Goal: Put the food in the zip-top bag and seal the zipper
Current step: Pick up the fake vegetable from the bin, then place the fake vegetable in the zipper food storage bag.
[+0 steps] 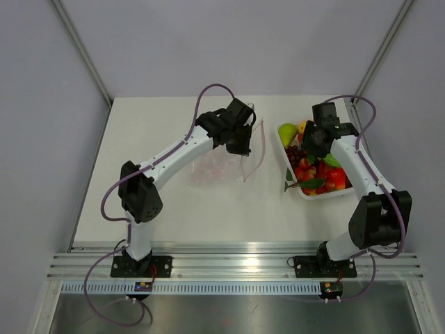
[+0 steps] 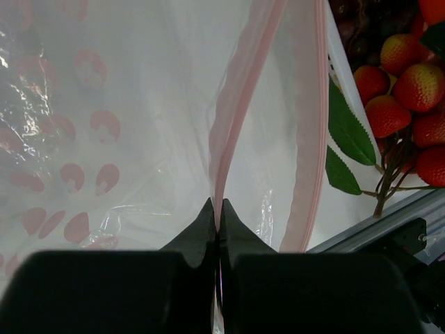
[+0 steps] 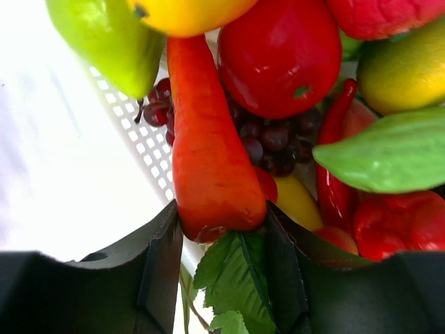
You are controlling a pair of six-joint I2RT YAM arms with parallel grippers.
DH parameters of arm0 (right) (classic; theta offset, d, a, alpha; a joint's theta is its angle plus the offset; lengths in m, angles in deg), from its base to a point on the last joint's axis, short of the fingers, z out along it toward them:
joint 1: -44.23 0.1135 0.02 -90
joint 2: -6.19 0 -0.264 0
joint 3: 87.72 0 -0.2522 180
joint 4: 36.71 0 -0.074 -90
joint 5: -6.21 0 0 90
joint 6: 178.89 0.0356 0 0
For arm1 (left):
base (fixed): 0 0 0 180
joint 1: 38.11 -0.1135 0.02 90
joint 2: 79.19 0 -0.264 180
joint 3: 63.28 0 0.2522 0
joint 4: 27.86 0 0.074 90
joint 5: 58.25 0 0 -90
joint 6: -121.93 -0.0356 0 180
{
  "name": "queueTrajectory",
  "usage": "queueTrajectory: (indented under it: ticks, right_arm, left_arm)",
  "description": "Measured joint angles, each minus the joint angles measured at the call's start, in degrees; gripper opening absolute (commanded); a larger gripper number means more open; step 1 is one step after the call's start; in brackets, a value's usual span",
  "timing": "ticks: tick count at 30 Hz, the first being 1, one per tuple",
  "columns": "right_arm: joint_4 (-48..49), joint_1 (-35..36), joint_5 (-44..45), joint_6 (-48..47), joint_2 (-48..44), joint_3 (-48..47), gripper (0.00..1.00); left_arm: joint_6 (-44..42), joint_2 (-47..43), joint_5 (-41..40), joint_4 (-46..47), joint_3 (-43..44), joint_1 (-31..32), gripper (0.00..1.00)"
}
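— Left gripper (image 2: 217, 209): what's it doing?
— Fingers together, pinching one zipper (image 2: 233, 118) strip of the bag (image 2: 104, 104); the bag lies just left of the tray (image 3: 139, 132).
— Right gripper (image 3: 222, 229)?
— Clamped on a carrot (image 3: 205, 139), among the other food (image 3: 278, 56) in the tray.

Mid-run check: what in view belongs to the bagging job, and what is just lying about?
Job: zip-top bag; its zipper, pinched by the left fingers; food, including the carrot between the right fingers.
Lying about: white tray under the food.
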Motion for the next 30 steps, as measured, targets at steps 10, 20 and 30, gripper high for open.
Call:
queueTrajectory:
  ticks: [10, 20, 30]
  right_arm:
    - [-6.8, -0.2, -1.7, -2.3, -8.7, 0.2, 0.3]
    - [-13.7, -0.2, -7.5, -4.6, -13.7, -0.3, 0.28]
    - [-18.8, 0.0, -16.9, -6.4, -16.3, -7.4, 0.27]
  left_arm:
    - [1.1, 6.1, -0.2, 0.2, 5.0, 1.5, 0.0]
    - [0.5, 6.4, 0.0, -0.2, 5.2, 1.4, 0.0]
    - [-0.7, 6.4, 1.2, -0.6, 5.6, 1.4, 0.0]
